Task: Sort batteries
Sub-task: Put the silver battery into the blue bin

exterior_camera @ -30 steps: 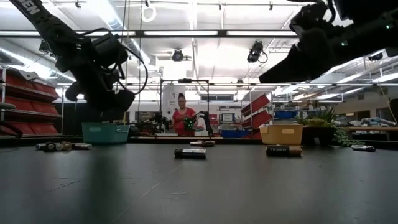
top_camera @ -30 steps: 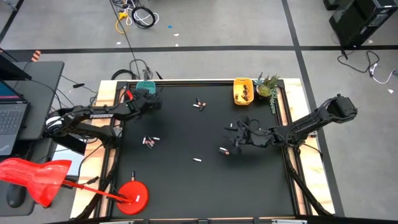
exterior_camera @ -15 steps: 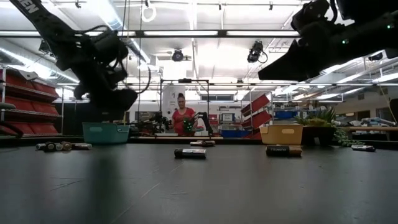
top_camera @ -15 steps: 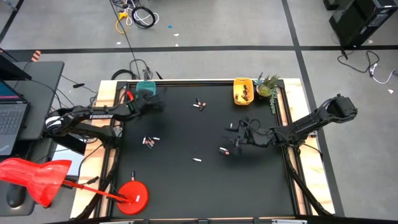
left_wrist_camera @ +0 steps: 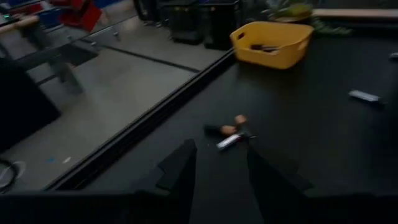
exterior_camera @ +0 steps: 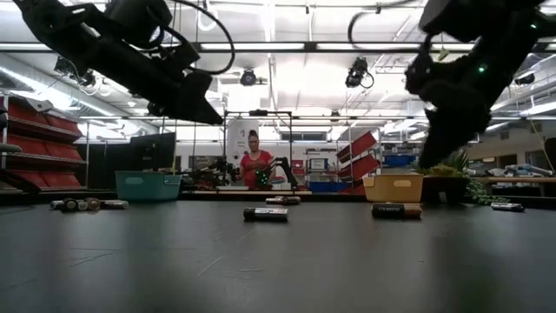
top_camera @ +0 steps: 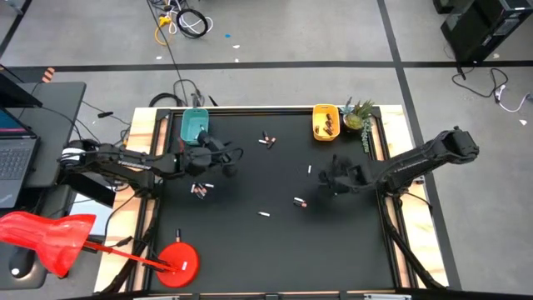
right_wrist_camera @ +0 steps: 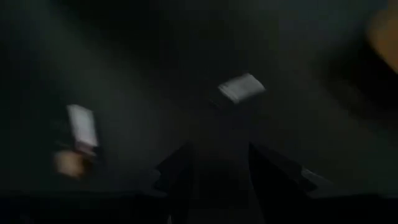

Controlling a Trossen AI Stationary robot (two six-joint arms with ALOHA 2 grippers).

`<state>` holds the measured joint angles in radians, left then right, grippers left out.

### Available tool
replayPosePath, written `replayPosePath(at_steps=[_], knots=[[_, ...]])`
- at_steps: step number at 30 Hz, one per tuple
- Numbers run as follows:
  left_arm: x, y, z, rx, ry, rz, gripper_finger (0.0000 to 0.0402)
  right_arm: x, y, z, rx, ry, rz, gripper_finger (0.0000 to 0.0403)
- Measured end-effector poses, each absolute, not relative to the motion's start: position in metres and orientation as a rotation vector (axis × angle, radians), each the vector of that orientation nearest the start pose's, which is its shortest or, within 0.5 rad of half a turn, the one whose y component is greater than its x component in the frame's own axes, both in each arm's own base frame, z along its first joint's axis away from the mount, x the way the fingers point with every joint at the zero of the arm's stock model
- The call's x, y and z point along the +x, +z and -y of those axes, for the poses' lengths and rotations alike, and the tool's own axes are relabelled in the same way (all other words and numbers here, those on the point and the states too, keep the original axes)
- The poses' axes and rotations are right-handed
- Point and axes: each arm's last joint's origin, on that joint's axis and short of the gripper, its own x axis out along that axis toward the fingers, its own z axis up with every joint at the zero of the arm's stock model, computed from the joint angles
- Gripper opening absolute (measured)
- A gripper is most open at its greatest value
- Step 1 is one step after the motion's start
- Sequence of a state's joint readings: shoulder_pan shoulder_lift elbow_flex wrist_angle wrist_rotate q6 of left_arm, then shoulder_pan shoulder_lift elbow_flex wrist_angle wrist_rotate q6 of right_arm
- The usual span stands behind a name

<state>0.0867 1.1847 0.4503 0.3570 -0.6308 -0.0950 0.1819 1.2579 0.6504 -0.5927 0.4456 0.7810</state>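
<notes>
From above, the batteries [top_camera: 199,190] lie scattered over the black tabletop [top_camera: 266,250], and a few sit in the yellow tray [top_camera: 323,122] on its far edge. Only the low view shows a person [exterior_camera: 257,169] in the room beyond. The left gripper [top_camera: 226,161] hangs over the tabletop, near the teal tray [top_camera: 194,127]. Its wrist view shows the fingers [left_wrist_camera: 181,167] spread with nothing between them, and a few batteries lying ahead of them toward the yellow tray. The right gripper [top_camera: 335,175] hovers nearer the yellow tray, above a pale battery [right_wrist_camera: 241,87]. Its fingers [right_wrist_camera: 180,165] are likewise parted and empty.
</notes>
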Motion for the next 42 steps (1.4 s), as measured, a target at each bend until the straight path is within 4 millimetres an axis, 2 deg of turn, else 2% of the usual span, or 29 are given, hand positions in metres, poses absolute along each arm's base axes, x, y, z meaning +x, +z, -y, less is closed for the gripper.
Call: replayPosePath(at_steps=[5, 9, 14, 18, 29, 34, 42], knots=[[0.229, 0.199, -0.025, -0.01, 0.677, -0.272, 0.015, 0.192, 0.183, -0.002, 0.351, -0.831, -1.151, 0.016], [0.233, 0.198, -0.019, 0.011, 0.646, -0.265, 0.0151, 0.182, 0.171, 0.011, 0.441, -0.882, -1.231, 0.016], [0.236, 0.191, -0.015, 0.03, 0.628, -0.295, 0.0151, 0.17, 0.156, 0.015, 0.54, -0.949, -1.273, 0.016], [0.238, 0.187, -0.012, 0.056, 0.613, -0.317, 0.0151, 0.165, 0.154, 0.014, 0.583, -0.974, -1.298, 0.016], [0.24, 0.188, -0.005, 0.056, 0.584, -0.294, 0.0151, 0.147, 0.168, 0.014, 0.626, -0.963, -1.231, 0.0157], [0.241, 0.19, -0.002, 0.05, 0.564, -0.276, 0.0151, 0.129, 0.151, 0.016, 0.702, -0.963, -1.208, 0.0146], [0.241, 0.192, -0.001, 0.042, 0.556, -0.254, 0.0151, 0.121, 0.128, 0.015, 0.782, -0.902, -1.132, 0.0118]])
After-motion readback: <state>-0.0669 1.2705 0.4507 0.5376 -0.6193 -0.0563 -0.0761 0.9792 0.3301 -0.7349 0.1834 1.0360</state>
